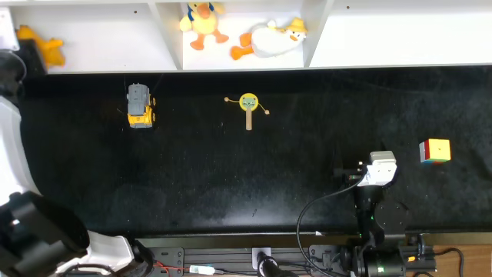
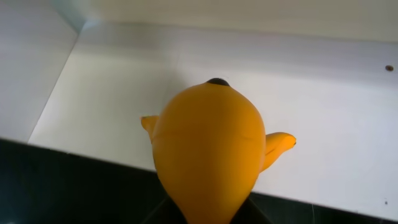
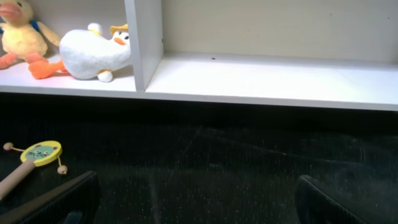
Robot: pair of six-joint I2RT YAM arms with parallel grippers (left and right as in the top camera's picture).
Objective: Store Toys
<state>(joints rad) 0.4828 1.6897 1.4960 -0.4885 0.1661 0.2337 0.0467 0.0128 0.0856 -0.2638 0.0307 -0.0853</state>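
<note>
A white compartmented shelf lines the far edge of a black tabletop.

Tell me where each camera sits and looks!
Top view: above the table, looking down; left arm and right arm show.
Left wrist view: on the left arm, facing the shelf, orange toy close.
Right wrist view: on the right arm, facing the shelf; open gripper shows.
Shared: top and right wrist see the white duck and rattle.

Truck left of rattle, cube far right
</note>
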